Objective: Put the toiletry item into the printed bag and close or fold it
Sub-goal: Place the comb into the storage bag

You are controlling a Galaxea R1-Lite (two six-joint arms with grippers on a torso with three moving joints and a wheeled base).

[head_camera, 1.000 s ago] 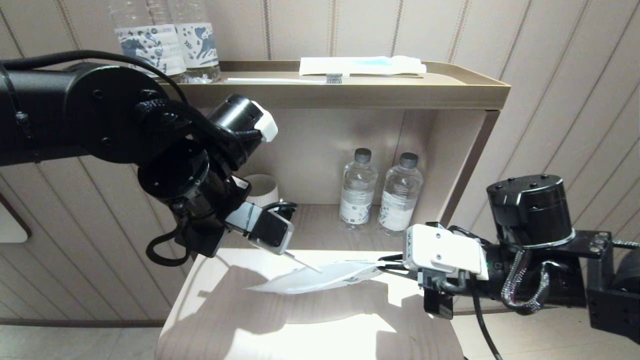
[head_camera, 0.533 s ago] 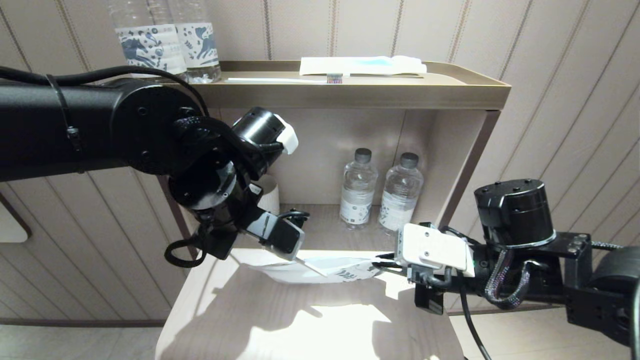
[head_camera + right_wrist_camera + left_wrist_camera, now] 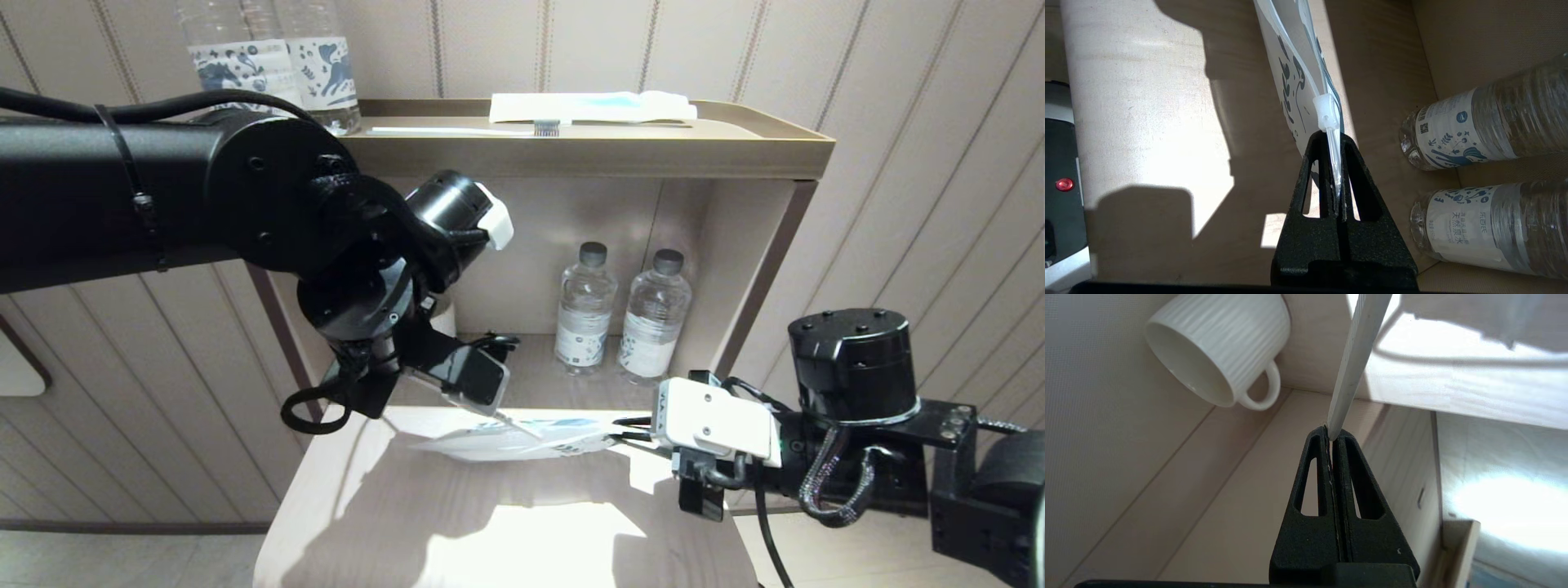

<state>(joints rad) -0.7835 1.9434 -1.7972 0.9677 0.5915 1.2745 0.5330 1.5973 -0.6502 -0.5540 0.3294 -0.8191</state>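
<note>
The printed bag, white with a dark-blue leaf print, hangs low over the pale table between both arms. My right gripper is shut on the bag's edge just behind its white slider. My left gripper is shut on the end of a thin white stick-like toiletry item. The stick slants down over the bag's left part. It is not yet inside.
A white ribbed cup and two water bottles stand in the lower shelf behind the bag. The top tray carries two bottles, a white-and-blue toothbrush packet and a loose toothbrush.
My left arm has moved slightly right, driving the white stick toward the bag. The bag has stayed at about the same height above the table. The right gripper has kept its hold.
</note>
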